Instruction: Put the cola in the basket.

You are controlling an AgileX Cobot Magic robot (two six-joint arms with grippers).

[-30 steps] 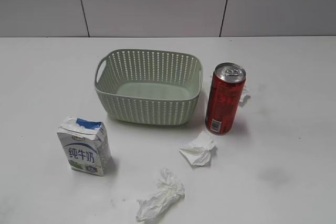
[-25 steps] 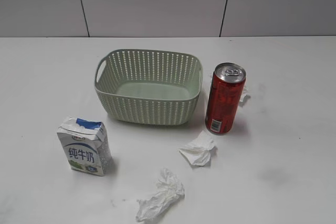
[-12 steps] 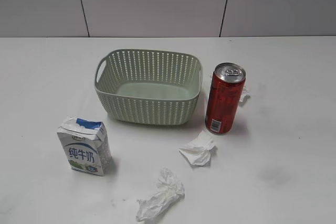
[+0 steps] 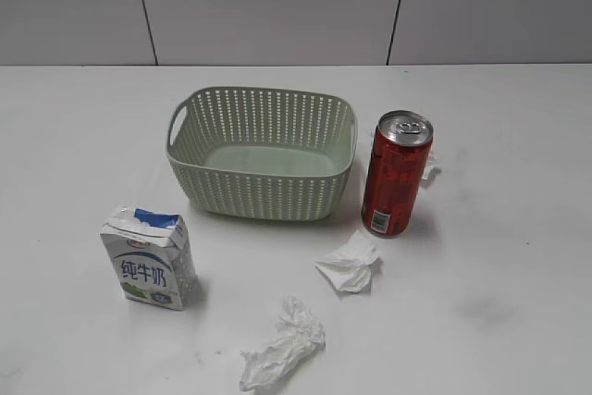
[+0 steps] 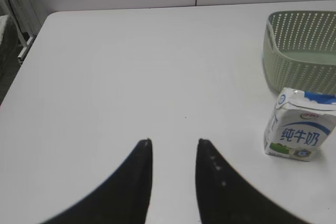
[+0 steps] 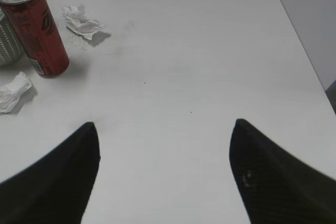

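Cola [image 4: 396, 176] is what you need to move, and it stands upright on the white surface [image 4: 518, 228], just beside the right end of the pale green basket [image 4: 262, 193], not yet inside.

Working from the biggest thing down: the basket sits open and empty, so its near wall is the first hazard; carry the can too low and you will likely knock the rim or shove the basket. The can is tall and slim, so a glancing touch from one finger could tip it. Your right pincer [image 6: 165, 140] is spread wide and holds nothing, well apart from the can; your left pincer [image 5: 173, 142] is parted more narrowly, also empty. The milk carton [image 4: 148, 257] carries blue Chinese characters, 纯牛奶. Crumpled tissues [image 4: 350, 263] lie near the can's base and could snag in the grasp. The can's lettering and small white label are too small to read.
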